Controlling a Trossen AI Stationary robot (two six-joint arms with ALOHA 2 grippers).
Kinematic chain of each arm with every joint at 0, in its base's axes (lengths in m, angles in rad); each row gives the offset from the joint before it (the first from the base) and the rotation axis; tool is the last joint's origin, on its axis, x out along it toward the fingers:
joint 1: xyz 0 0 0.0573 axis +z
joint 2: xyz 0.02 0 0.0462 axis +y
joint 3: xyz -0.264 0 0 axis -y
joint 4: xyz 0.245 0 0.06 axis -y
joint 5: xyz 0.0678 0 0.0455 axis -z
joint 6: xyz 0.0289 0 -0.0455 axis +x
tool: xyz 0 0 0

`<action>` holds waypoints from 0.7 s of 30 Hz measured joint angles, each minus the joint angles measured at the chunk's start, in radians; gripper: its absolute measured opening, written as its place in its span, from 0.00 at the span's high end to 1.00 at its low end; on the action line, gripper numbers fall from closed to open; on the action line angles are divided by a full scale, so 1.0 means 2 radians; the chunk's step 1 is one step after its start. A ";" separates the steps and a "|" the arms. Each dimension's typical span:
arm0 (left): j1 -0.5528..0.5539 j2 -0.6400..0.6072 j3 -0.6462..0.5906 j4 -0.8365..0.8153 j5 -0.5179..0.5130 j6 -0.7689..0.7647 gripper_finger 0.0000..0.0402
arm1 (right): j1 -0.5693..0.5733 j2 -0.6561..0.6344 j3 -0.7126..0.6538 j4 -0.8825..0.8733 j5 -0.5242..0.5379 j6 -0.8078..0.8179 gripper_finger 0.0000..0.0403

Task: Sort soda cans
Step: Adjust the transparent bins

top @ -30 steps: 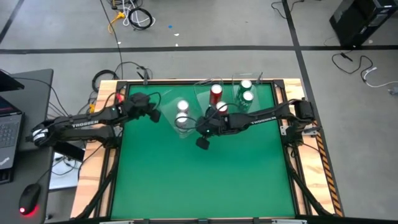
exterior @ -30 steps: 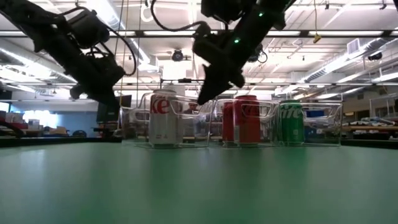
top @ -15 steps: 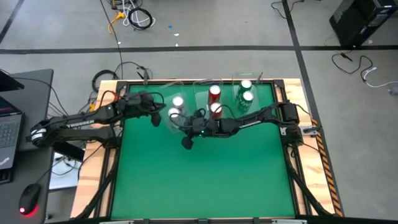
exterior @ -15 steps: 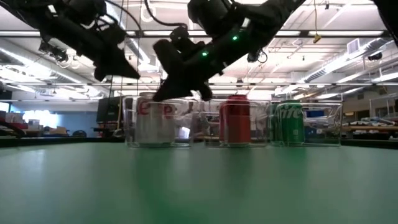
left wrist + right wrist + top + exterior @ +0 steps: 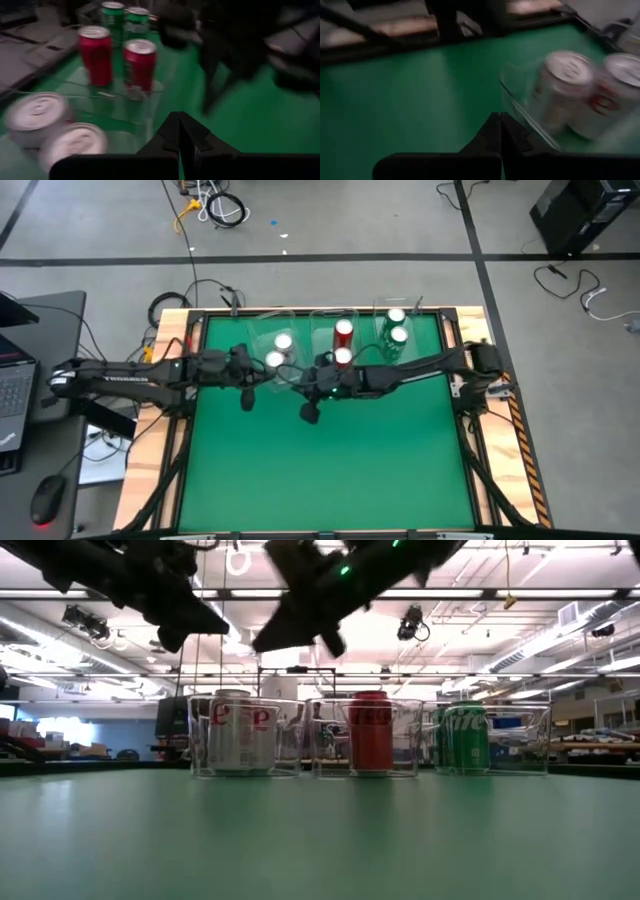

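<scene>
Green table [image 5: 330,460], six cans sorted in three clear bins [image 5: 335,320].
I see both pincers pressed together, empty: left pincer [image 5: 247,402] and right pincer [image 5: 310,414] near the silver cans [image 5: 278,350].

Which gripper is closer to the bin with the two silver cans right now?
Left. The left gripper sits just beside the silver-can bin, toward the table's left; the right gripper is farther, nearer the red cans.

Grey concrete floor [image 5: 330,230] is stretching around the green-topped bench [image 5: 330,470], with cables [image 5: 215,205] lying coiled on it. Overhead, long ceiling lights [image 5: 560,635] are glowing across an open workshop hall.
</scene>
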 joint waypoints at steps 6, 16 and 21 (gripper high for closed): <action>-0.064 0.028 -0.001 -0.008 0.000 0.005 1.00 | 0.012 -0.095 0.000 -0.136 0.003 -0.015 0.99; -0.100 0.173 -0.001 -0.026 -0.098 -0.031 1.00 | 0.017 -0.161 0.000 -0.302 0.061 -0.002 0.99; -0.101 0.210 -0.001 -0.069 -0.175 -0.081 1.00 | 0.012 -0.156 -0.037 -0.335 0.031 0.020 0.99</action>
